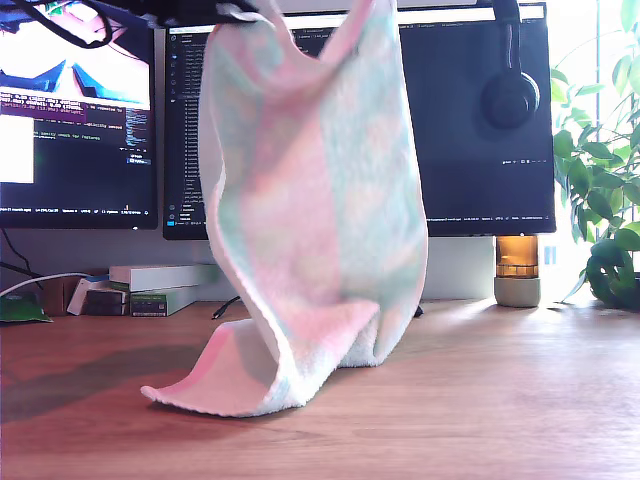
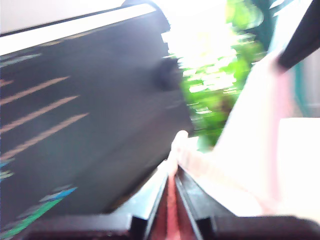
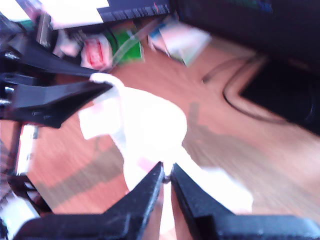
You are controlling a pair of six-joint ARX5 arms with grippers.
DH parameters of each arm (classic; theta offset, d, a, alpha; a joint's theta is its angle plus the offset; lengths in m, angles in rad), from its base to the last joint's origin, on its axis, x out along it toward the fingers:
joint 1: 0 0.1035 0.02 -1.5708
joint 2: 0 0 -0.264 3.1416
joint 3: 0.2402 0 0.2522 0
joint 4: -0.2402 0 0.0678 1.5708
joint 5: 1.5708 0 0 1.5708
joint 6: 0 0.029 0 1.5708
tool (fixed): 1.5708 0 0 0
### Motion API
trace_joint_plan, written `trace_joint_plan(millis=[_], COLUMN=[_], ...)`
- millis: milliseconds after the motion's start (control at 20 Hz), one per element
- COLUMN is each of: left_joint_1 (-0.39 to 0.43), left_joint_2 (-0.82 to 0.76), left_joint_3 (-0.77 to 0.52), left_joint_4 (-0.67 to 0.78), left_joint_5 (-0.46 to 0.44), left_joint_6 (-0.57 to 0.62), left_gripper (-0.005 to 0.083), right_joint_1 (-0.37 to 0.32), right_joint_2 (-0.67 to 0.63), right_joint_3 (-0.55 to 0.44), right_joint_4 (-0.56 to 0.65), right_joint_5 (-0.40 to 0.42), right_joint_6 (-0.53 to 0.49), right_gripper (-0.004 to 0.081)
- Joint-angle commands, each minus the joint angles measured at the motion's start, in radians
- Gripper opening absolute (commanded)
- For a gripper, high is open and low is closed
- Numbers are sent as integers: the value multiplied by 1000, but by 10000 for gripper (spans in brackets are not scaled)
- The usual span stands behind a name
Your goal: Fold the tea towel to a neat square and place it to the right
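**Towel held high, lower end on the desk**

The fluffy terry tea towel point(image 1: 315, 200) in pastel pink, mint-green and white checks hangs in front of the dark monitor point(image 1: 470, 130) in the exterior view, its top edge running up out of frame at two points. Its lower end curls onto the brown wooden desk point(image 1: 520, 400), a flap lying flat toward the exterior view's left.

My first gripper point(image 2: 172, 175) has its black jaws pressed together on a pink fold of the towel point(image 2: 240, 165), with the monitor point(image 2: 75, 125) and green leaves point(image 2: 215, 90) blurred behind. My second gripper point(image 3: 167, 172) has its jaws nearly closed on a thin edge of the towel point(image 3: 150, 125), which looks washed-out white there; it seems clamped, though the blur makes that hard to confirm. The other arm's black fingers point(image 3: 55, 100) pinch the cloth a little further along.

A potted green plant point(image 1: 600, 200) stands at the exterior view's right beside a small amber lamp point(image 1: 517, 270). Black headphones point(image 1: 510, 90) hang on the monitor.
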Motion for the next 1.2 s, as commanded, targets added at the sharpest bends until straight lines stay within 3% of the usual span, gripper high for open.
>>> trace_joint_plan(millis=[0, 400, 550, 850, 1150], left_joint_1=[-33, -72, -95, -225, -335], left_joint_2=[-19, -159, -174, -196, -225], left_joint_3=[-4, 56, 90, 90, 90], left_joint_4=[-13, -117, -212, -332, -459], left_joint_5=[19, 100, 108, 39, -11], left_joint_6=[-6, -63, -41, 25, 34], left_gripper=[-21, -21, -21, -21, -21], right_joint_1=[10, 70, 128, 203, 272], right_joint_2=[-15, -115, -128, -193, -221], right_joint_3=[2, 2, 2, 2, 2], right_joint_4=[-5, -17, -45, -101, -185], right_joint_5=[16, 80, 171, 304, 305], right_joint_6=[-8, 4, 3, 17, 39], right_gripper=[-13, -13, -13, -13, -13])
